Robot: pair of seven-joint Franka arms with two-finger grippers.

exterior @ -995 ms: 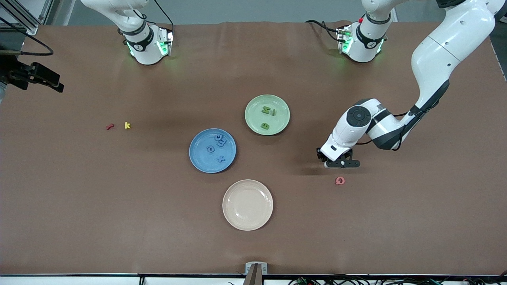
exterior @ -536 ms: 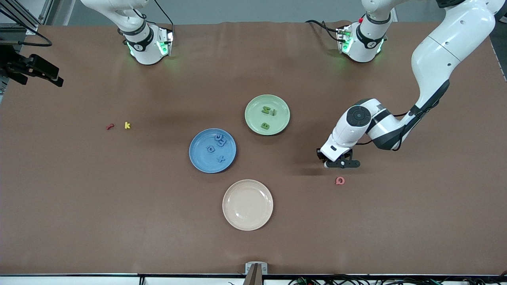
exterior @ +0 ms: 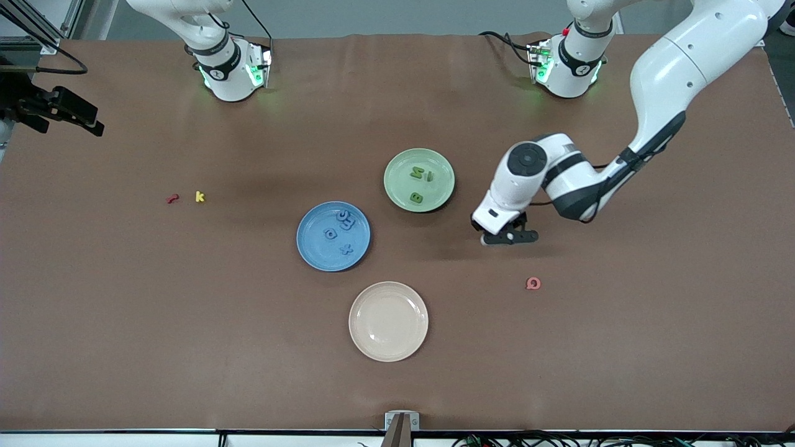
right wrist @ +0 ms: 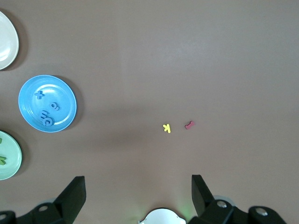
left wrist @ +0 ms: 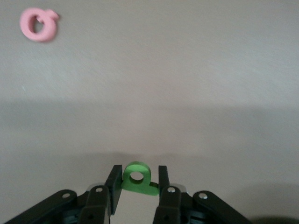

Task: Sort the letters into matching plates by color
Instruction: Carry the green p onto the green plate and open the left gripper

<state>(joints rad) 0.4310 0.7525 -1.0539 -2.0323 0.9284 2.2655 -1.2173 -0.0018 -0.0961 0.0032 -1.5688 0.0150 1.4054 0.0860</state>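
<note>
**Left arm lifts the last green letter toward its plate**

The left claw (exterior: pixel 504 238) has risen from the tabletop (exterior: pixel 621 347) and moved away from the pink letter (exterior: pixel 533 284), toward the pale green plate (exterior: pixel 435 164). It now hangs over bare tabletop, near that plate and not yet above it. In the left wrist view its fingers pinch a small green letter (left wrist: pixel 137 177) with a round hole, held upright between the tips. This looks like the carry step: the letter is picked up, and the drop onto the green plate is still to come.

The right claw (right wrist: pixel 138 189) is spread wide and empty, waiting high over the right arm's end of the tabletop.

Counted: three plates, namely the green one, a blue plate (exterior: pixel 310 245) and a bare beige plate (exterior: pixel 388 321). Three green letters (exterior: pixel 419 183) lie on the green plate; the held one makes four. Four blue letters (exterior: pixel 340 233) seem to lie on the blue plate, two of them overlapping. Three other letters rest on the tabletop: the pink one, a red letter (exterior: pixel 172 198) and a yellow letter (exterior: pixel 199 197).
</note>
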